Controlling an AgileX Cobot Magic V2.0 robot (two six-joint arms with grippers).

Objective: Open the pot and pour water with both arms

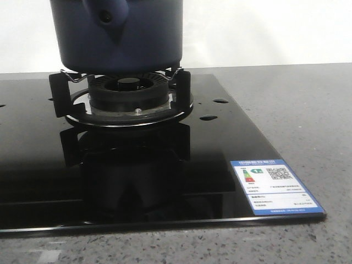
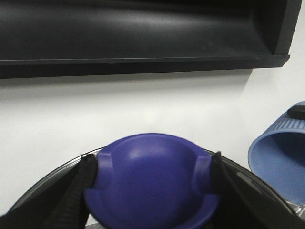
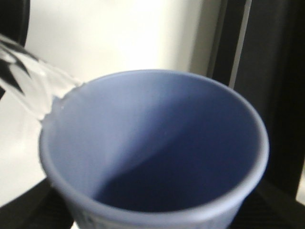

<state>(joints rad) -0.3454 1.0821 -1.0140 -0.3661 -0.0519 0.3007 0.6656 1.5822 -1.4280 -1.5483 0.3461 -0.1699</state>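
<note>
1. Pale-blue cup point(image 3: 157, 152), held tipped in the right gripper point(image 3: 157, 217), sends water point(image 3: 28, 86) over its rim.
2. Left gripper point(image 2: 151, 188) is clamped on the lid knob point(image 2: 151, 181), fingers point(image 2: 81, 183) either side.
3. Pot point(image 1: 118, 33) sits on the burner point(image 1: 127, 91), presumably below the cup's stream.

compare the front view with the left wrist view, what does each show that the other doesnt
Only the front view shows the burner, the black glass hob with its label sticker, and the navy pot body sitting on the supports. Only the left wrist view shows the blue lid knob held between the left gripper jaws, the pale blue cup and a dark shelf. They share only the pale wall behind.
</note>
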